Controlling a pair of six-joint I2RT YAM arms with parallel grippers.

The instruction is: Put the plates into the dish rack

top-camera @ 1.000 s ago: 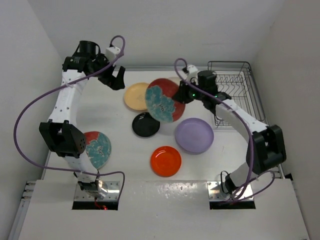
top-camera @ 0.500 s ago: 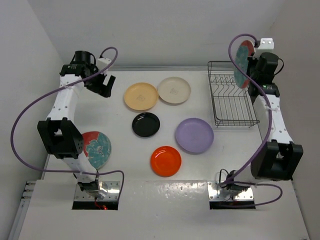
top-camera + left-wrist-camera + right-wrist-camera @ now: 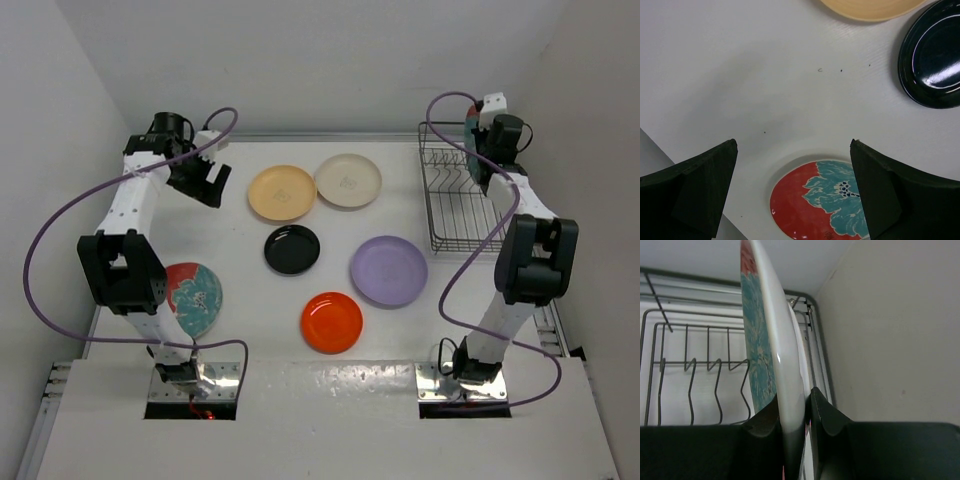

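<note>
- White table (image 3: 240,300), white walls on three sides, both arm bases at the near edge.
- dish rack (image 3: 455,205) sits at the far right of the table, close to the right wall.
- right gripper (image 3: 792,412): jaws clamped on the rim of a red floral plate (image 3: 765,340). The plate is upright and edge-on to the wrist cam.
- Top view: the held plate is up at the far-right end of the rack, with only a sliver of red/teal edge showing beside the wrist. Can't tell if its lower rim touches the wires.
- Right wrist view: rack prongs are left of and behind the plate, and the wall is on its right.
- left gripper (image 3: 205,182): jaws wide apart, nothing between them, hovering over the far-left table.
- second red floral plate (image 3: 815,205) lies flat at the near left. In the top view the left arm partly covers it.
- yellow-orange plate (image 3: 282,192) and cream plate (image 3: 348,180) lie flat side by side at far centre, rims just about touching.
- black plate (image 3: 292,249) lies flat just nearer than the yellow-orange one.
- lilac plate (image 3: 389,270) is right of the black plate, near the rack's near-left corner but apart from it.
- orange-red plate (image 3: 332,322) is closest to the bases, below the gap between the black and lilac plates.
</note>
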